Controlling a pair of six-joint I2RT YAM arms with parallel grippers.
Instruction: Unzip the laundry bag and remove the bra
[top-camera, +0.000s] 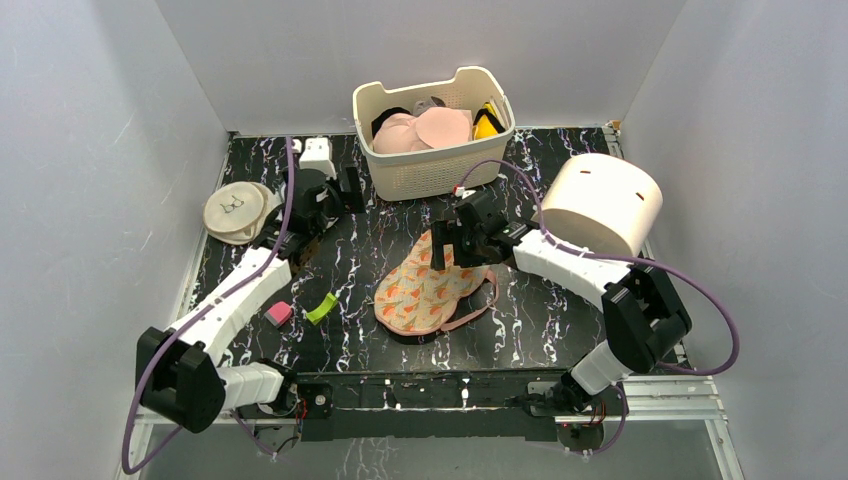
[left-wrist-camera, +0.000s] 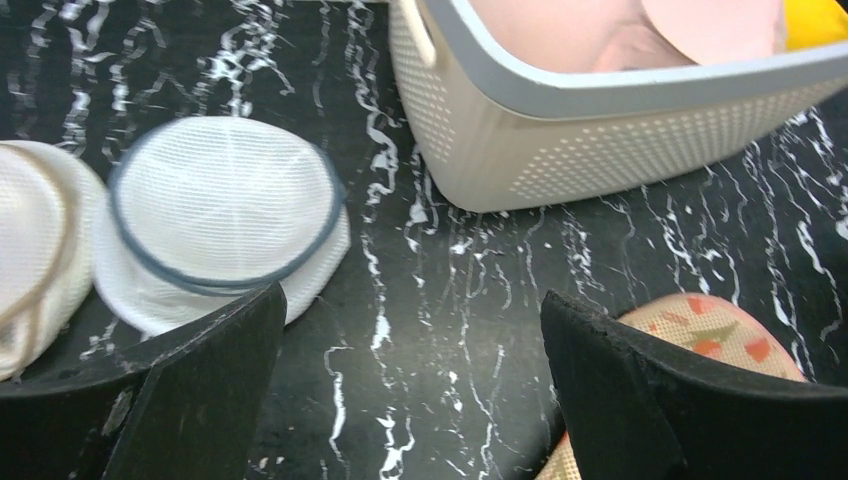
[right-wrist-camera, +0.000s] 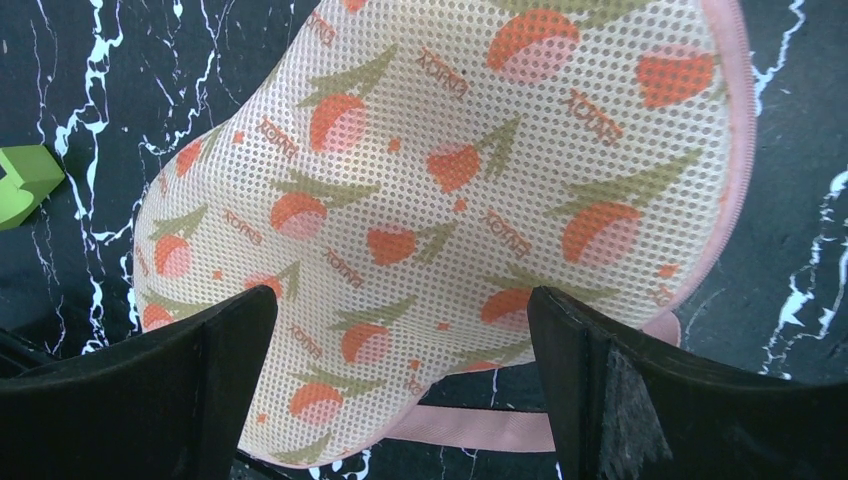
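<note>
Basically nothing done yet. Right pincer (right-wrist-camera: 400, 310) wide open, empty, hovering over laundry bag (top-camera: 425, 290), flat on table (top-camera: 540, 310) directly below, apparently zipped. Left pincer (left-wrist-camera: 410, 310) open, empty, off the bag. Remaining: unzip, extract bra, unseen, presumably inside.

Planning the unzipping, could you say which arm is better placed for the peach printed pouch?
Right: the right gripper hangs open over the peach printed pouch; the left gripper faces the cream basket.

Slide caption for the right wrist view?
Open right gripper poised above the carrot-print laundry bag on the black marbled table.
</note>
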